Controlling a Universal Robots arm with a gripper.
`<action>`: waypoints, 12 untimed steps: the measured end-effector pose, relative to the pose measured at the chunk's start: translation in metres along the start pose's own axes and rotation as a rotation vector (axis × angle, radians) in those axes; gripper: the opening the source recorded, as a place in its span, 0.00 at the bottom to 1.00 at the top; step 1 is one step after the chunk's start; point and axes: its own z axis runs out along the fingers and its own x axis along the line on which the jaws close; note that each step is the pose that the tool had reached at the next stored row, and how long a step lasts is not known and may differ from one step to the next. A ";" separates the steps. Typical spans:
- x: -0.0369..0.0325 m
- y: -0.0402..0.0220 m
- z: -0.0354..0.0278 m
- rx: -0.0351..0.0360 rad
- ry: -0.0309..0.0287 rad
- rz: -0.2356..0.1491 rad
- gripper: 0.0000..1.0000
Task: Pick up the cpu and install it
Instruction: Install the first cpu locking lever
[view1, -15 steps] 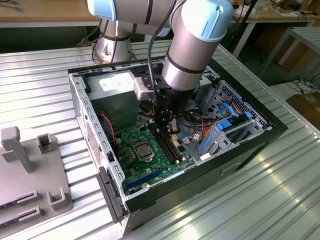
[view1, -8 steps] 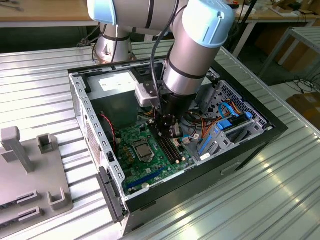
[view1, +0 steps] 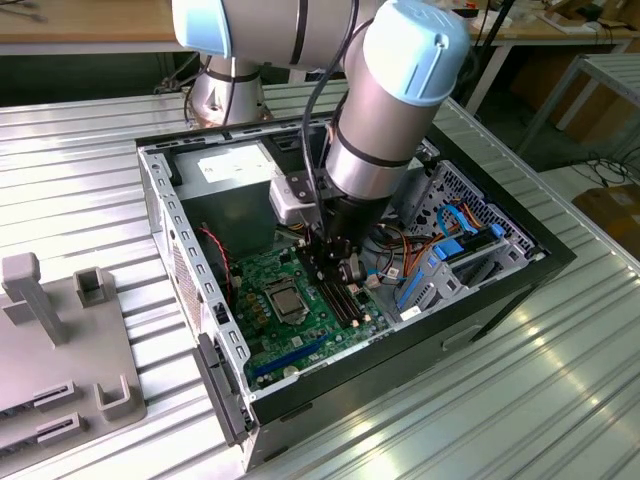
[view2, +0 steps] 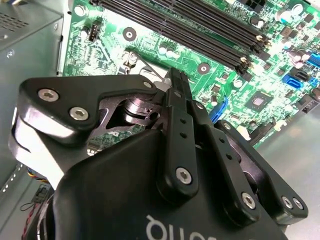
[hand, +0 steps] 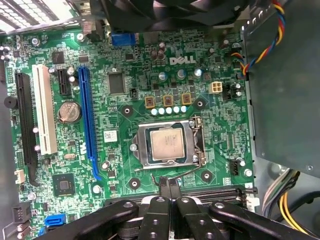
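1. Ribbed metal table (view1: 90, 200) carried an open case (view1: 500, 290), with the board (hand: 125, 125) lying flat inside it.
2. Gripper (hand: 169, 186) hung just over the board, beside the socket (hand: 169, 140); its fingers (hand: 162, 200) were pressed together, holding nothing.
3. Cpu (hand: 167, 143) already sat in the socket, inside the metal frame.
4. To do this step well, I judged: check that the chip lay flat and square, and keep the fingertips clear of the lever (hand: 186, 173).
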 end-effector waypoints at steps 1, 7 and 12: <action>0.0001 0.0000 0.0009 0.0002 0.0002 -0.003 0.11; 0.0001 -0.0005 0.0071 0.0012 0.0012 -0.030 0.11; 0.0054 -0.0008 0.0109 0.0047 0.0029 -0.066 0.11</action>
